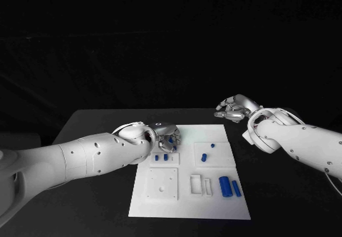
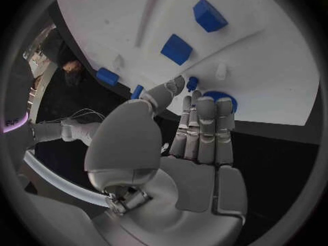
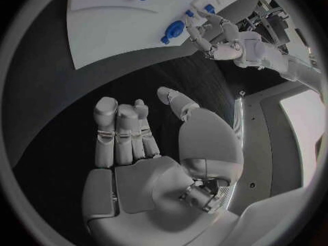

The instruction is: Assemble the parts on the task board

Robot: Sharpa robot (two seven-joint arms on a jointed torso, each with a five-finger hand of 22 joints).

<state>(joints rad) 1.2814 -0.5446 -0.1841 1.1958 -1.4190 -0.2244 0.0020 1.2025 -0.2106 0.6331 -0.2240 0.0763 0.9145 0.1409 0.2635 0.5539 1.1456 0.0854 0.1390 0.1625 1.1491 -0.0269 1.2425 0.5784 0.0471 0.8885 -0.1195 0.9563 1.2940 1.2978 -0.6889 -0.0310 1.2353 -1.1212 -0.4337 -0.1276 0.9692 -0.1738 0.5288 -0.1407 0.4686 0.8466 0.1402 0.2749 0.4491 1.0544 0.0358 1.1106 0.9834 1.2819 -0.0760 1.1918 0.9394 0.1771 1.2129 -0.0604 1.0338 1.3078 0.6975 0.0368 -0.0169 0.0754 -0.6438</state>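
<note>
Nearest the robot, two long blue parts [image 1: 229, 186] are lying side by side on the board [image 1: 214, 210], beside a white slotted holder [image 1: 200, 184], seemingly waiting their turn. Further up, two short parts [image 1: 161, 158] are sitting in a recess. Just beyond, the left hand [image 1: 163, 137] is reaching over the board's far left corner, fingertips [image 2: 205, 105] extended together against a round blue part [image 2: 220, 98]; whether they are grasping it I cannot tell. Farthest, the right hand [image 1: 235, 109] is hovering off the board, loosely curled, grasping nothing, probably keeping clear.
</note>
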